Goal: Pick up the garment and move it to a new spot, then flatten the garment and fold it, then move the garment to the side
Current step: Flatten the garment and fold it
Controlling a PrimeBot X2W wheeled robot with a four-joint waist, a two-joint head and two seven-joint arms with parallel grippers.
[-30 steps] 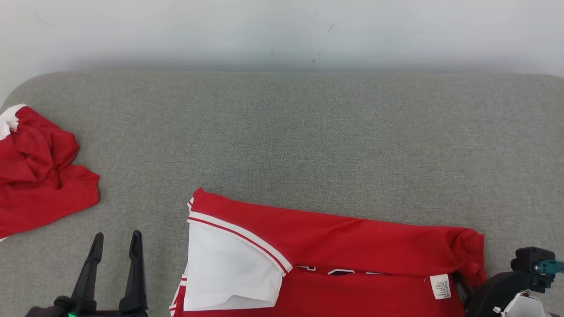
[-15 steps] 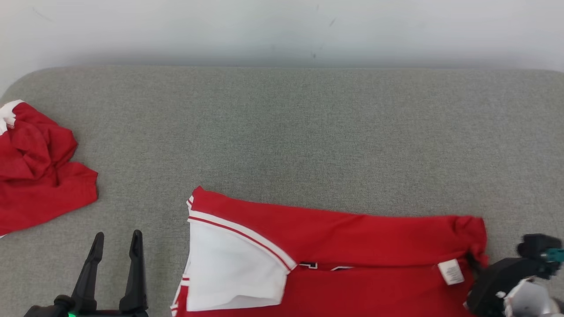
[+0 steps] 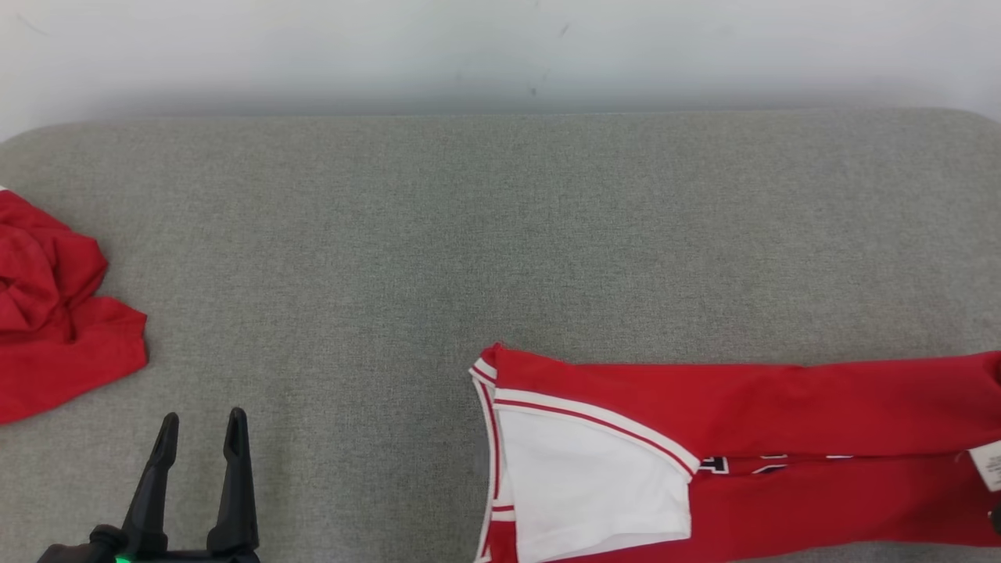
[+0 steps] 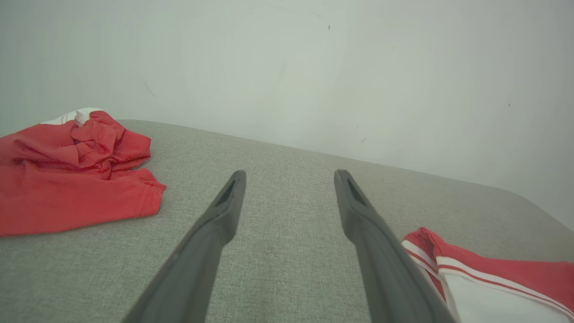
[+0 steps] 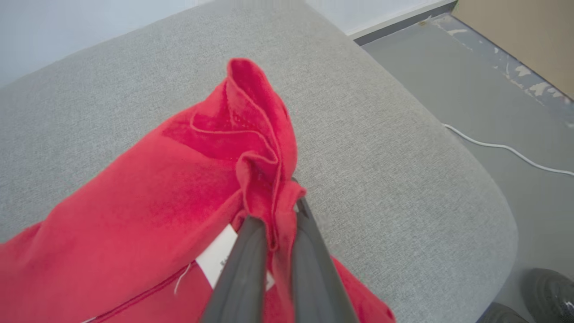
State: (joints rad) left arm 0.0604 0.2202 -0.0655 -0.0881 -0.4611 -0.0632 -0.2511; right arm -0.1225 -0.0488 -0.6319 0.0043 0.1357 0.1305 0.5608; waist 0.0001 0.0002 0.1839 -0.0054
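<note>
The garment (image 3: 782,399) is a red jersey with a white sleeve (image 3: 594,485), folded into a long band at the lower right of the grey cushion (image 3: 469,234). Its right end runs out of the head view. In the right wrist view my right gripper (image 5: 276,215) is shut on a bunched red corner of the garment (image 5: 157,202), close to the white label (image 5: 215,255). My left gripper (image 3: 202,422) stands open at the lower left, holding nothing, well left of the garment. In the left wrist view its fingers (image 4: 290,175) point over bare cushion, with the garment's striped sleeve end (image 4: 493,273) at the lower right.
A second red garment (image 3: 55,328) lies crumpled at the cushion's left edge (image 4: 67,179). A pale wall rises behind the cushion. The right wrist view shows the cushion's rounded right edge (image 5: 484,211), grey floor, a white cable (image 5: 506,148) and a dark shoe (image 5: 547,287).
My right gripper has shut on the garment's right corner and pulled it rightward; the gripper has left the head view. The head view has also shifted a little. My left gripper has stayed put.
</note>
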